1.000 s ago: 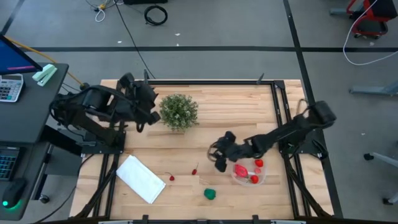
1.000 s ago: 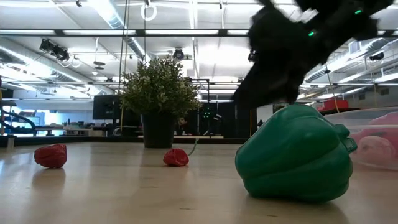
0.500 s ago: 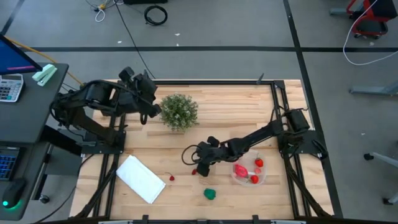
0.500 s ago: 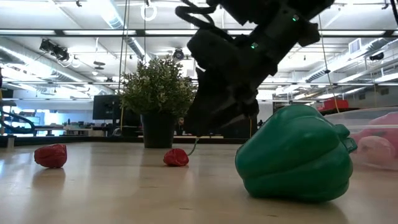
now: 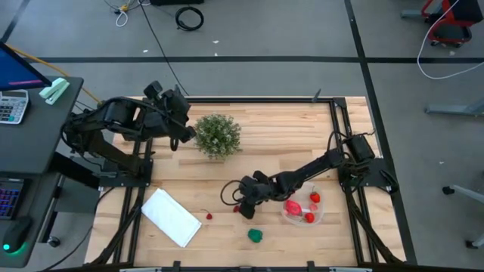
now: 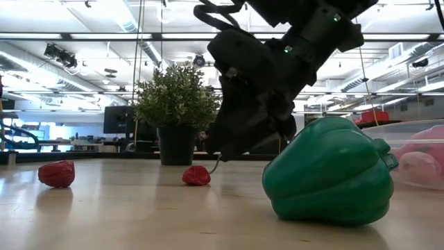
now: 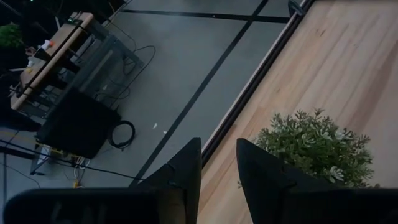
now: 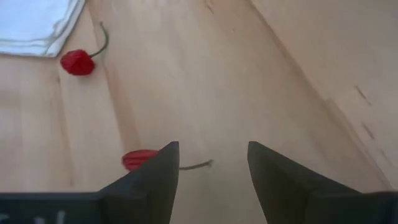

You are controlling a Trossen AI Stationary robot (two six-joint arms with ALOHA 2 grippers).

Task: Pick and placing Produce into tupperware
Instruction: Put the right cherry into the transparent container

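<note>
right gripper (image 5: 240, 202) open, over red pepper (image 8: 139, 159)

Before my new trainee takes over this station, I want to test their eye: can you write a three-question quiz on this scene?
1. True or false: the green pepper is already inside the tupperware.
2. How many red pieces lie loose on the table?
3. Which gripper is over a red piece? A) left gripper B) right gripper

Key: 1 false; 2 two; 3 B.
</note>
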